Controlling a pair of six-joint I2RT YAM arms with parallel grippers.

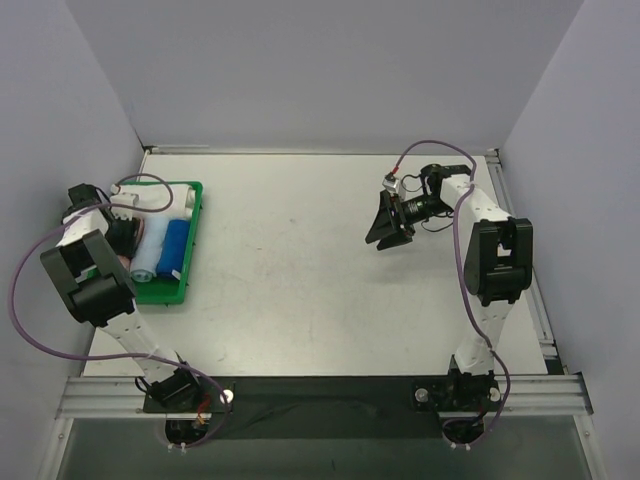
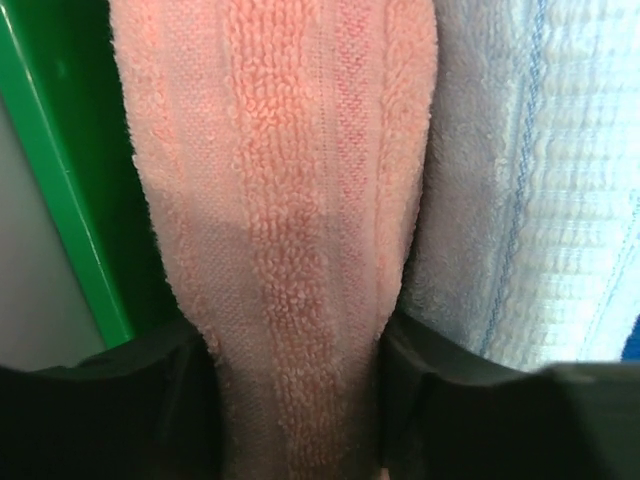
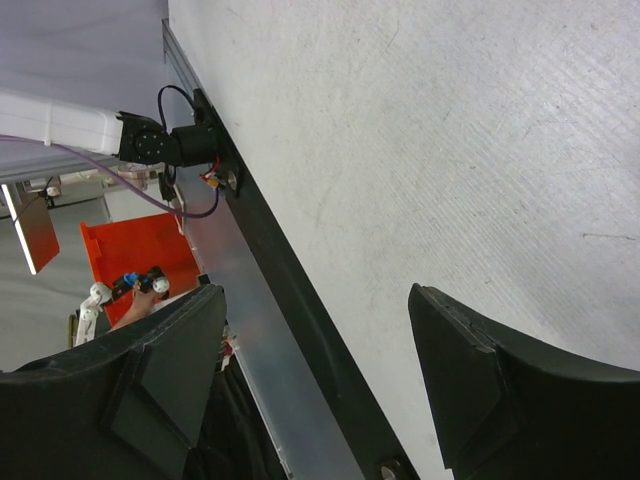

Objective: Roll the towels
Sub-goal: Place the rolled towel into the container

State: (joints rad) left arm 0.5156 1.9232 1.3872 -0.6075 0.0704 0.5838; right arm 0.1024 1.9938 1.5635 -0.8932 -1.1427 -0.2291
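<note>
Left gripper [image 2: 296, 425], frame bottom, pinches the salmon towel [image 2: 290, 200] inside the green tray [image 2: 60, 200] — let go, leaving it there; right gripper [image 3: 315, 295] open, empty.

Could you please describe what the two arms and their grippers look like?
Both the left arm and right arm have white links joined by boxy black housings, each trailed by a looping purple cable. The left gripper and right gripper have broad, matte black fingers.
</note>
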